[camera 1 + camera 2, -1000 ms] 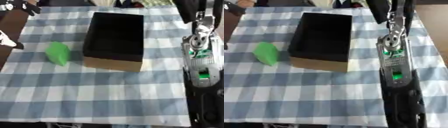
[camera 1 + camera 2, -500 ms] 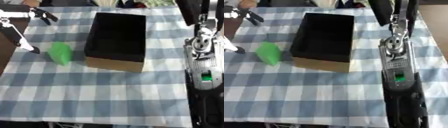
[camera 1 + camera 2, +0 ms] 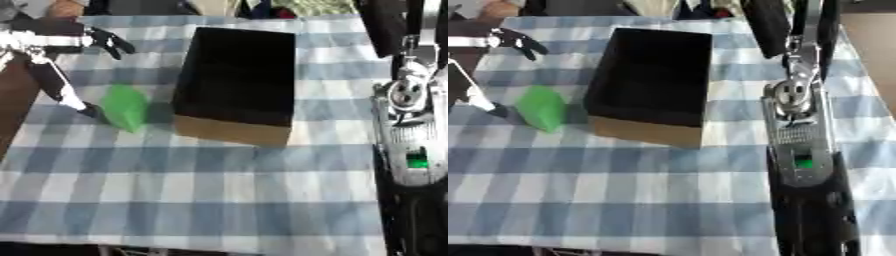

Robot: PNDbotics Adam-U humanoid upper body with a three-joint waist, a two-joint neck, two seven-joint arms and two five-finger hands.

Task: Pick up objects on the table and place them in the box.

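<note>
**Left hand spread beside the green object; box stands open**

The left hand comes in from the upper left corner, over the left edge of the table. Its fingers are spread wide and hold nothing: one long finger slants down and right, its dark tip touching or just beside the left side of the green object (contact cannot be confirmed), while another finger curves out to the right, higher up, towards the box but well short of it. The palm is partly cut off by the frame edge, so the rest of the hand is hard to make out.

The green object lies on the blue-and-white checked cloth, just left of the box and apart from it by a narrow strip of cloth. It is a small, blocky, wedge-like shape; what it is cannot be told.

The box sits near the table's middle, its long side running away from the camera and slightly askew. Its inside is black and nothing can be made out in it. The near wall shows brown cardboard.

On the right, the right arm stretches down the view's right side, silver above with a small green light, black below. It hangs over the table's right edge and hides part of the cloth. The right hand itself shows in neither view, so its fingers cannot be judged.

At the far edge, blurred shapes sit beyond the table.
</note>
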